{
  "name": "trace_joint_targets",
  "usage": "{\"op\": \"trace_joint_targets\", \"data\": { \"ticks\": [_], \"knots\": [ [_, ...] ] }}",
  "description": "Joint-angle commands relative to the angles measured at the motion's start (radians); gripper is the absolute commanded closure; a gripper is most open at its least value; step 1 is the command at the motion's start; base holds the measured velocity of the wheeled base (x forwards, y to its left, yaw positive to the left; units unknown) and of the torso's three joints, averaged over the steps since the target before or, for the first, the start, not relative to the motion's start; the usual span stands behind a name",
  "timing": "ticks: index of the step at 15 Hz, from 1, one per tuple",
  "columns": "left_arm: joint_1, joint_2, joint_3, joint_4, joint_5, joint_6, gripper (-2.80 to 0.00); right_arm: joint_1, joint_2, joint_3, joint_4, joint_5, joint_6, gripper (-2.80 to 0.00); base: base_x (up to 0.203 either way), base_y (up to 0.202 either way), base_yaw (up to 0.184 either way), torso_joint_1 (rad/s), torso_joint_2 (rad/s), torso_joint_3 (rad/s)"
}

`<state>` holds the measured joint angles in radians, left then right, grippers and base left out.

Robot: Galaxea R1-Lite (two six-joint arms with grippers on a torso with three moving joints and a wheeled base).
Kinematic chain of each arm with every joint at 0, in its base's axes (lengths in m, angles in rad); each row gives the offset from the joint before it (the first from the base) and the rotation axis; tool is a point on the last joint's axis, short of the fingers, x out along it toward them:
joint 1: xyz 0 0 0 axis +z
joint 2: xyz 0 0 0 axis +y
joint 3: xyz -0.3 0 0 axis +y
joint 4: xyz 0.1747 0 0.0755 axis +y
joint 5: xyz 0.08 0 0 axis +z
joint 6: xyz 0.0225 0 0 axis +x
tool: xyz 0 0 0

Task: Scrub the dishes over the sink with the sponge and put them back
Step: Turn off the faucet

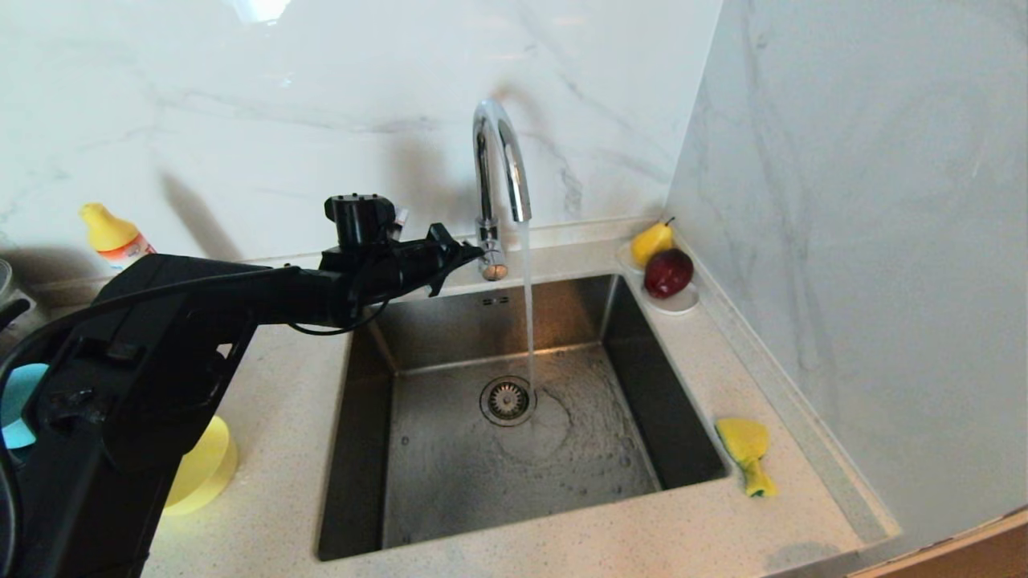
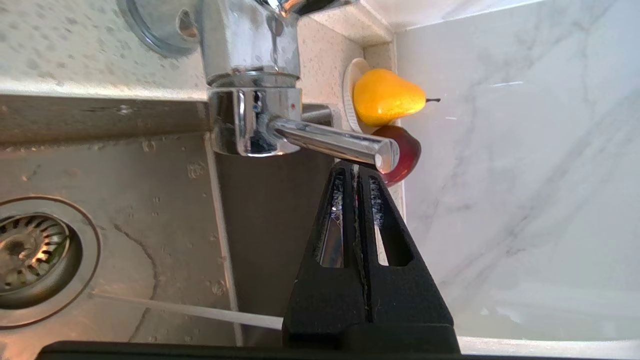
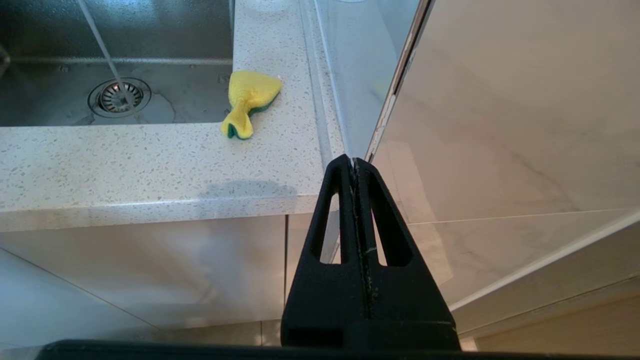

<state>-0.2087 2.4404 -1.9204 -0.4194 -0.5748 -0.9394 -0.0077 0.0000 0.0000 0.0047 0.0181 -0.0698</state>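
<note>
— Three bowls are wanted; where are they?
— Only two show, far behind my left claw (image 1: 470,253): the yellow bowl (image 1: 205,470) upside down on the surface (image 1: 273,449), and a sliver of the blue bowl (image 1: 18,405) cut off by my arm. The pink one I can't see.
— And the sponge?
— The sponge (image 1: 745,452) lies crumpled on the surface across the sink (image 1: 514,449) from that claw, within reach of my parked right claw (image 3: 356,162), which is shut on nothing.
— Why is the left claw at the tap?
— Closed and empty, its tip sits against the tap lever (image 2: 335,142), probably because water is running. Whether it presses the lever, I can't tell.
</note>
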Motion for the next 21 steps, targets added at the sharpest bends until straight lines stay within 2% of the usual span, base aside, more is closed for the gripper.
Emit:
{"op": "trace_joint_targets", "data": {
  "ticks": [1,4,6,14,21],
  "knots": [
    [0.002,0.002,0.000,-0.002,0.008,-0.004,0.00,0.000,0.002,0.000,0.000,0.000,-0.001,0.00,0.000,0.000,0.000,0.000,0.00,0.000],
    [0.005,0.003,-0.002,-0.004,0.017,-0.004,0.00,0.000,0.002,0.000,0.000,0.000,-0.001,0.00,0.000,0.000,0.000,0.000,0.00,0.000],
    [0.005,0.004,-0.001,-0.004,0.050,0.000,0.00,0.000,0.002,0.000,0.000,0.000,-0.001,0.00,0.000,0.000,0.000,0.000,0.00,0.000],
    [0.015,0.018,-0.002,-0.006,0.078,0.004,0.00,0.000,0.002,0.000,0.000,0.000,-0.001,0.00,0.000,0.000,0.000,0.000,0.00,0.000],
    [0.020,0.010,0.008,0.012,0.073,0.004,0.00,0.000,0.002,0.000,0.000,0.000,-0.001,0.00,0.000,0.000,0.000,0.000,0.00,0.000]
  ]
}}
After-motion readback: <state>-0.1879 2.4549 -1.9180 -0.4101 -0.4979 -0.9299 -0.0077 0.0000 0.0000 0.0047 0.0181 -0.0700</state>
